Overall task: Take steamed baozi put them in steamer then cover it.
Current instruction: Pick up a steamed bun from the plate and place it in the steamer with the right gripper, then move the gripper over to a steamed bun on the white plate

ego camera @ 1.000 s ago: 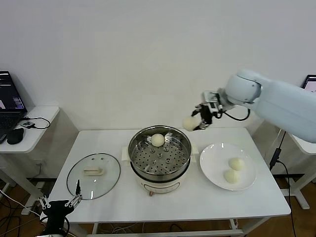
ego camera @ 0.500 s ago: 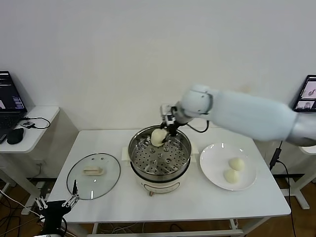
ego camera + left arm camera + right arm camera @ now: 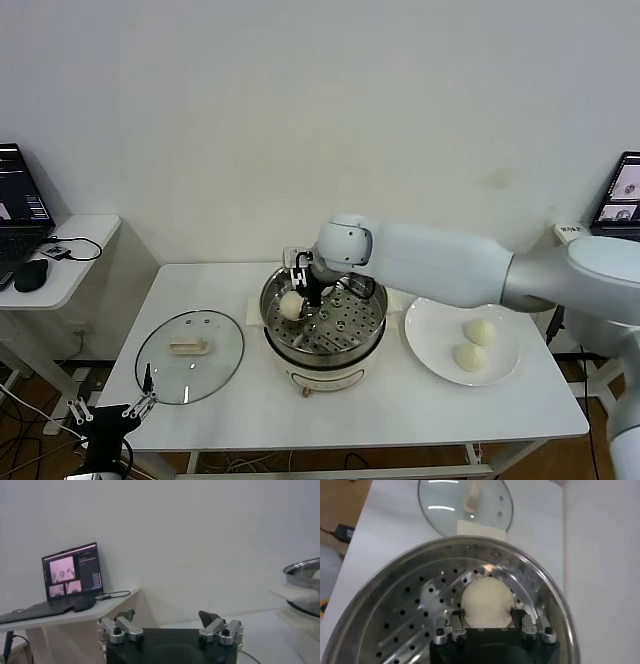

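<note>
My right gripper (image 3: 296,300) is shut on a cream-white baozi (image 3: 291,306), low over the left side of the steamer (image 3: 372,312), a shiny steel pot with a perforated tray. The right wrist view has that baozi (image 3: 487,600) between the fingers of the right gripper (image 3: 487,615), just above the tray (image 3: 410,610). Two more baozi (image 3: 481,331) (image 3: 467,356) lie on the white plate (image 3: 432,340). The glass cover (image 3: 190,347) rests flat on the table, left of the steamer. My left gripper (image 3: 110,413) hangs open above the table's front left corner.
A side table with a laptop (image 3: 70,575) and cables stands to the left. A second screen (image 3: 624,190) sits at the far right. The steamer's rim (image 3: 302,570) shows in the left wrist view. The white wall is close behind the table.
My right arm has swung left from beside the steamer's far right and come down into its left side, carrying the baozi. The left gripper has barely shifted.
</note>
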You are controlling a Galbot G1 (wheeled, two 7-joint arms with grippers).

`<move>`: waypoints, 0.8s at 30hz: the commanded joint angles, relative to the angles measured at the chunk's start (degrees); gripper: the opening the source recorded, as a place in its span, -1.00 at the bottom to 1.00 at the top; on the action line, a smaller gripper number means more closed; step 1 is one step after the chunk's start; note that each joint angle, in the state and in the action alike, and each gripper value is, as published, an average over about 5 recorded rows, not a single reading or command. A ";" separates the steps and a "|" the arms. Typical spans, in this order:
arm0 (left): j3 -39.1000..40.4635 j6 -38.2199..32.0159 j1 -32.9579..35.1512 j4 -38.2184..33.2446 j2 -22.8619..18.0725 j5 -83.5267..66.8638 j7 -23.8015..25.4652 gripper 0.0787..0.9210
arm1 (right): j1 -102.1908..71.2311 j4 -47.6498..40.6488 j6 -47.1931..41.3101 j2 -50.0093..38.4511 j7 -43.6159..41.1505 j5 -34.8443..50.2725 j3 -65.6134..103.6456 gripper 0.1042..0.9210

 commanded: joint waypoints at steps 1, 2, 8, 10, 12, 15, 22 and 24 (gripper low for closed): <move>0.08 0.03 -0.17 0.14 0.08 0.00 0.01 0.77 | -2.22 -2.22 -0.71 2.34 0.86 -0.22 0.21 0.20; 0.10 0.03 -0.19 0.14 0.08 0.01 0.00 0.77 | -2.21 -2.28 -0.63 2.30 0.96 -0.15 0.34 0.20; 0.11 0.04 0.04 -0.15 0.05 0.08 0.00 0.77 | -0.82 -0.82 -0.40 1.03 0.59 0.61 1.19 0.42; 0.03 0.03 0.16 -0.25 0.06 0.07 -0.02 0.77 | 0.81 0.39 -0.21 -0.18 -0.72 0.67 1.13 0.55; -0.01 0.02 0.25 -0.35 0.04 0.06 -0.03 0.77 | 3.30 1.76 0.60 -1.94 -2.85 -0.17 0.81 0.67; 0.05 0.02 0.36 -0.56 0.00 0.07 -0.04 0.77 | 8.19 4.28 3.37 -5.92 -7.61 -3.26 -0.14 0.75; 0.40 0.09 0.07 -0.79 0.32 0.08 0.02 0.77 | 17.97 12.87 10.23 -19.86 -16.35 -6.78 -2.24 0.76; 0.54 0.10 0.01 -0.78 0.52 0.07 0.02 0.77 | 19.67 15.85 11.72 -24.09 -18.07 -7.55 -2.94 0.76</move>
